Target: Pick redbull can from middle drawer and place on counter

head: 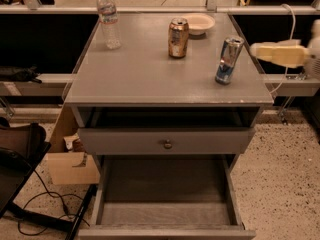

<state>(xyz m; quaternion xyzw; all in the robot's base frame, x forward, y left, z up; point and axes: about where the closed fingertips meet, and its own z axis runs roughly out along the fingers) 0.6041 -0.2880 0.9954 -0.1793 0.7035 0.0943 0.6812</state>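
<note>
The redbull can [228, 60], slim, silver and blue, stands on the counter [150, 74] near its right edge, leaning slightly. My gripper [256, 51], with pale yellow fingers, hovers just right of the can at the height of its top, apart from it, open and empty. The middle drawer [165, 216] is pulled out below, its grey floor bare.
A gold-copper can [178, 38], a white bowl [198, 23] and a clear water bottle [108, 19] stand at the back of the counter. A closed drawer front with a round knob [167, 144] sits above the open drawer. A cardboard box [70, 159] and cables lie on the floor at left.
</note>
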